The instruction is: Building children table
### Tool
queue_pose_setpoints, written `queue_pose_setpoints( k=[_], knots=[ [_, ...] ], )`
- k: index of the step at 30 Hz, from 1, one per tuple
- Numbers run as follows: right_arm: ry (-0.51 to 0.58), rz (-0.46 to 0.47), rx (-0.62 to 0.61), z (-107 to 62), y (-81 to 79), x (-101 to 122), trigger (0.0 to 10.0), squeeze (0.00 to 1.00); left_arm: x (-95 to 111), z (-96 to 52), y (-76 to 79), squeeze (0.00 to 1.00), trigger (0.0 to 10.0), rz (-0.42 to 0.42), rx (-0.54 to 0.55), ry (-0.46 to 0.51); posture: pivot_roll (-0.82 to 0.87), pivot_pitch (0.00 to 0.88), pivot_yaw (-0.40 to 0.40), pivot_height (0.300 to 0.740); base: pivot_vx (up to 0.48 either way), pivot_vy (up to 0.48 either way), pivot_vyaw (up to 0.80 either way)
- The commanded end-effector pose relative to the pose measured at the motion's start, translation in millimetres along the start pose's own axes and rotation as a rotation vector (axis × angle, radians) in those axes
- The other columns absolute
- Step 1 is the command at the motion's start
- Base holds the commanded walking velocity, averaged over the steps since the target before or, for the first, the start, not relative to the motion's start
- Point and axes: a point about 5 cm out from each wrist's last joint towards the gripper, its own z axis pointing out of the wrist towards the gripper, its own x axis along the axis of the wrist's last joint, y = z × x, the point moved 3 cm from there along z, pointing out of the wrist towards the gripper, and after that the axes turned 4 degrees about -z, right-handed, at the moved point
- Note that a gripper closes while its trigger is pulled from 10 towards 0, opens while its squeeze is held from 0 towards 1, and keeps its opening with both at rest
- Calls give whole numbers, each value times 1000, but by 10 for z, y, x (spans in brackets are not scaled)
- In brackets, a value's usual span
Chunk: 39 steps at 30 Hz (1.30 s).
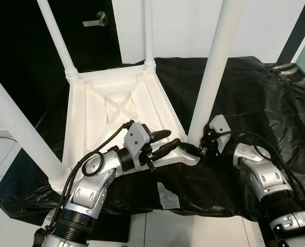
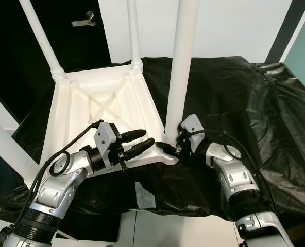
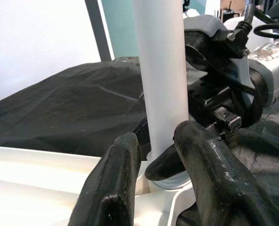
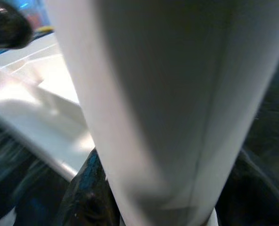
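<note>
The white children's table (image 1: 90,110) lies upside down on a black cloth, its legs pointing up. My right gripper (image 1: 195,150) is shut on the base of the near right leg (image 1: 212,77), where the leg meets the corner of the frame. In the right wrist view that leg (image 4: 168,103) stands close between the black fingers (image 4: 85,188). My left gripper (image 1: 167,140) is open just left of that corner, over the table's near rim. In the left wrist view its fingers (image 3: 116,179) stand apart with nothing between them, pointing at the leg (image 3: 162,70).
Three other legs stand up: the far left leg (image 1: 60,38), the far right leg (image 1: 148,31) and the near left leg (image 1: 18,128). The black cloth (image 1: 260,103) stretches to the right. A dark door with a handle (image 1: 97,20) is behind. A white scrap (image 1: 167,198) hangs at the cloth's front edge.
</note>
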Motion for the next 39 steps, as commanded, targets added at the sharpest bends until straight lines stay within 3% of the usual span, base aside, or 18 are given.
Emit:
queue_pose_setpoints(
  k=[1, 4, 6, 7, 9, 12, 14, 15, 19, 30, 31, 32, 36, 39],
  knots=[
    [-116, 29, -96, -13, -74, -252, 10000, 0, -3, -8, 33, 0, 10000, 10, -9, -10, -20, 0, 13, 740, 0, 0, 0],
    [-130, 50, -192, -25, -72, -287, 10000, 0, -11, -11, 50, 0, 10000, 4, -18, -12, -31, 0, 20, 740, 0, 0, 0],
    [-130, 50, -192, -25, -72, -287, 10000, 0, -11, -11, 50, 0, 10000, 4, -18, -12, -31, 0, 20, 740, 0, 0, 0],
    [-140, 82, -265, -19, -108, -303, 10000, 0, -15, -6, 58, 0, 10000, 3, -24, -13, -39, 0, 23, 740, 0, 0, 0],
    [-140, 82, -265, -19, -108, -303, 10000, 0, -15, -6, 58, 0, 10000, 3, -24, -13, -39, 0, 23, 740, 0, 0, 0],
    [-173, 201, -565, -28, -231, -340, 10000, 0, -13, 19, 71, 0, 10000, 0, -40, -12, -48, 0, 31, 740, 0, 0, 0],
    [-173, 201, -565, -28, -231, -340, 10000, 0, -13, 19, 71, 0, 10000, 0, -40, -12, -48, 0, 31, 740, 0, 0, 0],
    [-174, 231, -642, -46, -242, -340, 10000, 0, -12, 25, 76, 0, 10000, 0, -45, -11, -50, 0, 32, 740, 0, 0, 0],
    [-167, 299, -761, -56, -300, -300, 10000, 0, -9, 31, 80, 0, 10000, 0, -51, -8, -54, 0, 32, 740, 0, 0, 0],
    [-145, 288, -760, -26, -300, -227, 10000, 0, -4, 30, 73, 0, 10000, 1, -46, -8, -46, 0, 28, 740, 0, 0, 0],
    [-137, 280, -753, -16, -298, -201, 10000, 769, -2, 29, 69, 0, 10000, 2, -43, -7, -46, 0, 28, 740, 0, 0, 0],
    [-114, 276, -722, 1, -295, -168, 10000, 1000, -1, 28, 68, 0, 10000, 1, -40, -6, -47, 0, 30, 740, 0, 0, 0],
    [-85, 268, -670, 14, -295, -121, 10000, 1000, 1, 29, 69, 0, 10000, 0, -36, -5, -47, 0, 34, 740, 0, 0, 0],
    [-23, 237, -585, -57, -198, -53, 10000, 1000, 6, 27, 60, 0, 10000, 0, -32, -4, -51, 0, 33, 740, 0, 0, 0]
  ],
)
